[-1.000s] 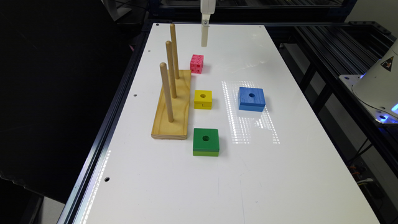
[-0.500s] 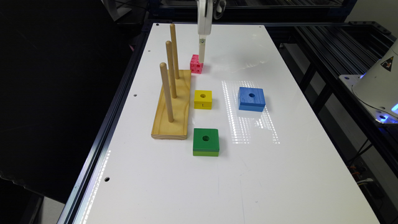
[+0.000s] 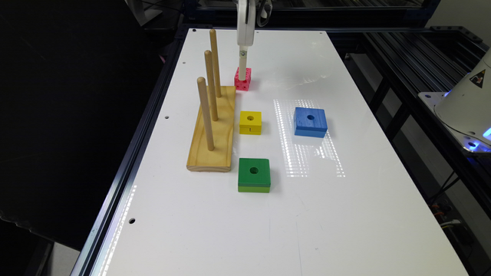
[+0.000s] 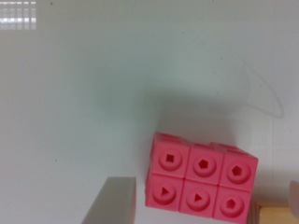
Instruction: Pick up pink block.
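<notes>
Now the pink block (image 3: 243, 79) sits on the white bench (image 3: 345, 199) near its far edge, just beside the far end of the wooden peg base (image 3: 215, 130). Directly above it hangs the pincer (image 3: 242, 63), released, one finger (image 4: 112, 203) beside the block. Nearer lie yellow (image 3: 250, 122), blue (image 3: 310, 121) and green (image 3: 253, 174) blocks. Close up, the pink faces show shaped holes.

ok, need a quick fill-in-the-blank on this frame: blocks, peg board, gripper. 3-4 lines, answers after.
1. The gripper hangs just above the ____ block.
2. The wooden base holds ____ upright pegs.
3. In the exterior view, the yellow block lies between the pink block and the ____ block.
4. The blue block has ____ hole on top.

Answers: pink; three; green; one
</notes>
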{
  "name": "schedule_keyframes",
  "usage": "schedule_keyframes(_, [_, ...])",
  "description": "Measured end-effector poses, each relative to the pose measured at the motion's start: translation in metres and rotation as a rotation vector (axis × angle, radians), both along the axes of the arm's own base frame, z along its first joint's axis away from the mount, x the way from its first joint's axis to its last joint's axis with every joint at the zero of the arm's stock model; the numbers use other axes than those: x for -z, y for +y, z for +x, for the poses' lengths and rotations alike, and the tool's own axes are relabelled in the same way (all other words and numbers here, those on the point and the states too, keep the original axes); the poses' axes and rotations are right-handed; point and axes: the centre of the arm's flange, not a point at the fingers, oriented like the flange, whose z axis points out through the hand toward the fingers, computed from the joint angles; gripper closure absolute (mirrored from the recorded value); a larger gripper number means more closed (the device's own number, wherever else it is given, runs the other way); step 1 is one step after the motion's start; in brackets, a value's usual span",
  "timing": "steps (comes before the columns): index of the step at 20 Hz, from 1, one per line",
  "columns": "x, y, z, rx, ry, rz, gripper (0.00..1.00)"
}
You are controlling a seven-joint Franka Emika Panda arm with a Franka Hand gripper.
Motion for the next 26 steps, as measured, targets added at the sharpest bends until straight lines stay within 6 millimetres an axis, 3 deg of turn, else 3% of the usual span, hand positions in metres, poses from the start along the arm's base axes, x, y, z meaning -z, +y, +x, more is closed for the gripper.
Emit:
schedule_keyframes(8, [0.043,0.001,0.0,0.001,0.008,0.007,0.0])
schedule_keyframes(16, [0.05,-0.001,0.003,0.002,0.007,0.007,0.0])
schedule_keyframes(17, [0.049,-0.001,0.003,0.002,0.006,0.007,1.0])
schedule_keyframes(26, [0.049,-0.001,0.003,0.003,0.006,0.007,1.0])
